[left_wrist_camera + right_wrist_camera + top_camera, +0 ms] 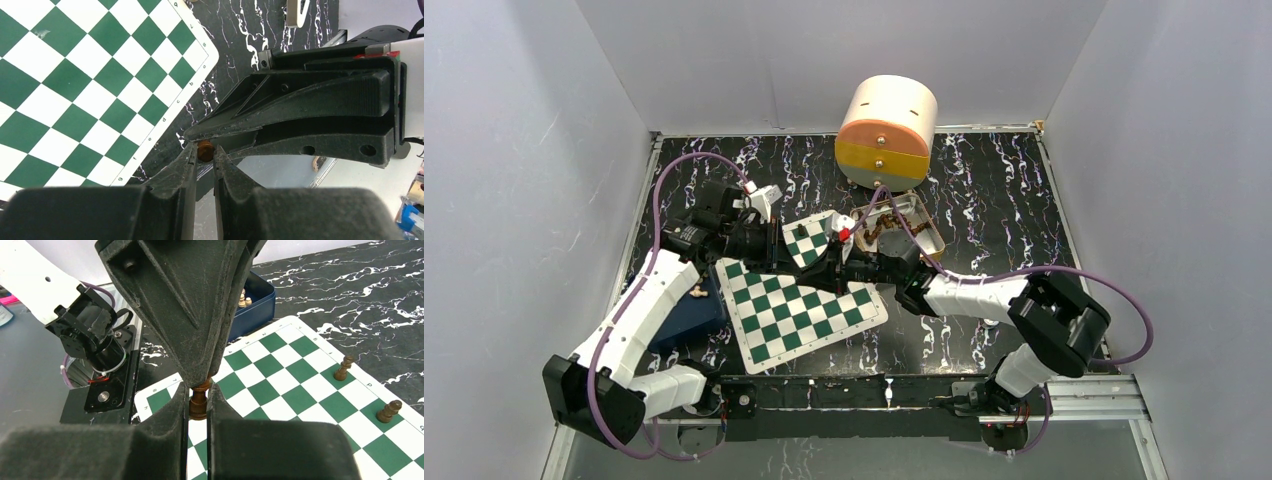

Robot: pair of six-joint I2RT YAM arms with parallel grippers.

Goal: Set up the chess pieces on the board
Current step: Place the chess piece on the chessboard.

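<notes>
A brown chess piece (198, 402) hangs above the green-and-white board (799, 310), gripped by both arms at once. My right gripper (199, 395) is shut on its base and stem. My left gripper (204, 152) is shut on its rounded top (205, 151), reaching in from the opposite side. In the top view the two grippers meet tip to tip over the board's middle, the left gripper (794, 270) and the right gripper (849, 268). Two more brown pieces (343, 368) (389, 411) stand upright on the board's edge squares in the right wrist view.
A blue box (686, 315) with light-coloured pieces lies left of the board under the left arm. A metal tin (924, 232) of brown pieces sits behind the right gripper. A round orange-and-cream drawer unit (886, 132) stands at the back.
</notes>
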